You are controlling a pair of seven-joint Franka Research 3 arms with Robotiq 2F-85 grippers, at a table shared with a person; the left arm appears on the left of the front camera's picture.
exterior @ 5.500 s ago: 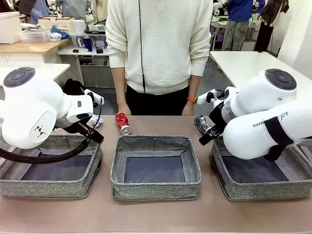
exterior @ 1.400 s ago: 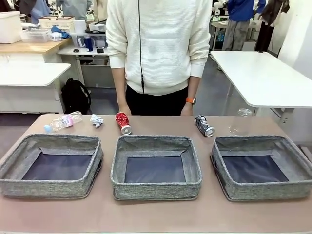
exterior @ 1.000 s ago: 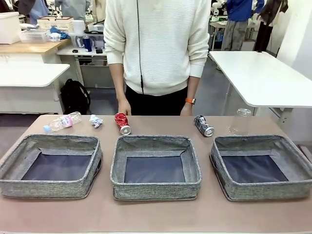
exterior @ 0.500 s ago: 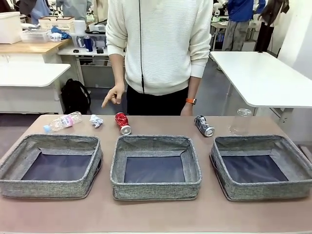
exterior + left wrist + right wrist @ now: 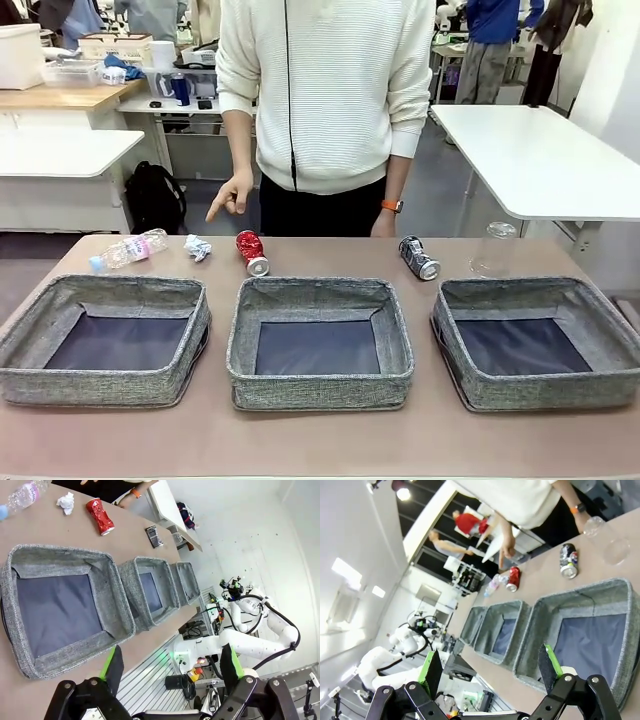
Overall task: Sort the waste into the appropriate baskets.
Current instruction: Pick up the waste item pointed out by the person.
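The waste lies in a row along the far edge of the surface, beyond the baskets. A blue-capped bottle lies on its side at the robot's far left, with a crumpled paper wad near it. A crushed red can lies just behind the far left corner of the middle basket. A crushed dark can lies behind the gap between the middle and right baskets, and a clear bottle sits behind the right basket. The left basket sits in front of the blue-capped bottle and wad. All three baskets stand side by side, slightly apart, their dark bottoms in plain view. A person stands at the far side, and one hand hangs above the surface's edge, forefinger pointing down between wad and red can. The left gripper hovers off the left basket's outer side, jaws spread wide with nothing between them. The right gripper likewise gapes wide and grips nothing, beside the right basket.
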